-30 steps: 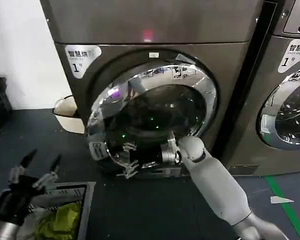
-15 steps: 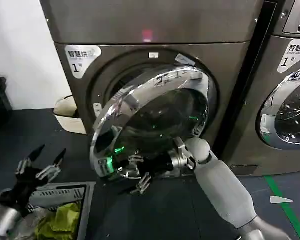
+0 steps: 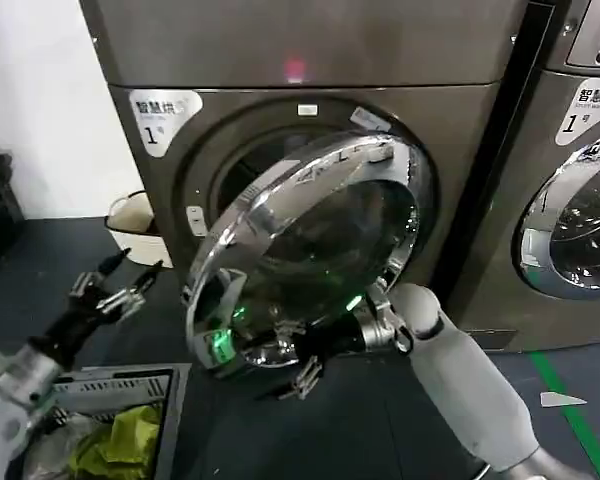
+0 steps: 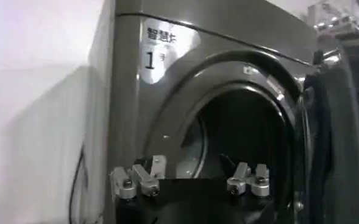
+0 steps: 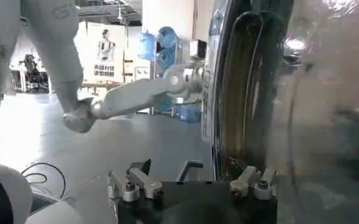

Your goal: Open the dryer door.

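Note:
The dryer door (image 3: 320, 250), a chrome ring around dark bulging glass, stands partly open. It is swung out from its left side, baring the dark drum opening (image 3: 242, 165). My right gripper (image 3: 302, 372) is at the door's lower rim with its fingers apart, and the chrome ring (image 5: 228, 91) runs close beside them. That gripper (image 5: 167, 165) holds nothing. My left gripper (image 3: 130, 272) hangs open in the air left of the door, above the basket. In its wrist view the left gripper (image 4: 191, 159) faces the drum opening (image 4: 240, 134), with the door's edge (image 4: 344, 122) beside it.
A second machine with a matching chrome door (image 3: 580, 210) stands at the right. A basket of clothes (image 3: 140, 385) sits on the floor at the lower left. A white tub (image 3: 130, 222) is beside the dryer. Green tape (image 3: 570, 410) marks the floor.
The door has swung further out from the dryer, and my right gripper has come down and toward me with its lower rim. My left gripper has risen up and toward the dryer.

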Tool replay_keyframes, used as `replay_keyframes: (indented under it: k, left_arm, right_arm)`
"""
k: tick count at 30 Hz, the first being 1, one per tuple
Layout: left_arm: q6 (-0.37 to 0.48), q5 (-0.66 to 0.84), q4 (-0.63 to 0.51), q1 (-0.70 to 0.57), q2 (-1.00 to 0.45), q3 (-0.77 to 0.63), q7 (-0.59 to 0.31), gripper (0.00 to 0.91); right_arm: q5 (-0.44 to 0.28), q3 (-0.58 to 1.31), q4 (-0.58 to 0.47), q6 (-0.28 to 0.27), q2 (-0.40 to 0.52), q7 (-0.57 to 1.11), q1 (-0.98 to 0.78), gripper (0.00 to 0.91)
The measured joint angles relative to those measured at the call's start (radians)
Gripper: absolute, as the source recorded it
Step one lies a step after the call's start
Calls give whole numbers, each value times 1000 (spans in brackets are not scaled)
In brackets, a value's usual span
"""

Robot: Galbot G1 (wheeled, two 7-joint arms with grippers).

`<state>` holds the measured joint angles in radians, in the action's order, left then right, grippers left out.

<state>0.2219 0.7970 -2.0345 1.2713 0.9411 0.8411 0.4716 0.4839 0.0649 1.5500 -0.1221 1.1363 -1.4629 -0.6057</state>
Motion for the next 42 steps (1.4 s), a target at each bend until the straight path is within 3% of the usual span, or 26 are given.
replay_keyframes:
  k: [14,19,26,30,42]
  left_arm:
    - [11,0,26,-81,-133,-178,94,907]
    - [45,-3,17,-90,-138,-223,124,907]
    - [55,-19,4,-117,-137,-284,164,907]
    - [61,-25,1,-145,-131,-338,174,907]
    - [62,-34,-49,-216,-97,-516,179,907]
  right_arm:
    - [49,248,95,10,-94,2,-195,907]
    - [-11,417,117,43,-94,27,-283,907]
    - [-26,674,148,64,-76,48,-390,907]
    - [24,822,176,90,-54,132,-452,907]
    - [90,1173,292,169,12,398,-652,907]
